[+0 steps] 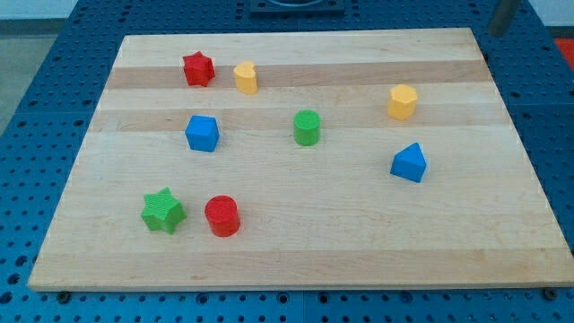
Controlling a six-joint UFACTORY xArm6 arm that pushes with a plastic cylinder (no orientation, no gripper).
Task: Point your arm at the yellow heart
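Across the blue pegboard lies the wooden board, blocks scattered well apart, perhaps so each can be reached alone. Near the view's top left sits the yellow heart, just beside the red star. A dark shape shows at the top right corner; my tip itself I cannot make out.

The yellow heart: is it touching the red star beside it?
No. The yellow heart stands just to the view's right of the red star, with a strip of bare board visible between them.
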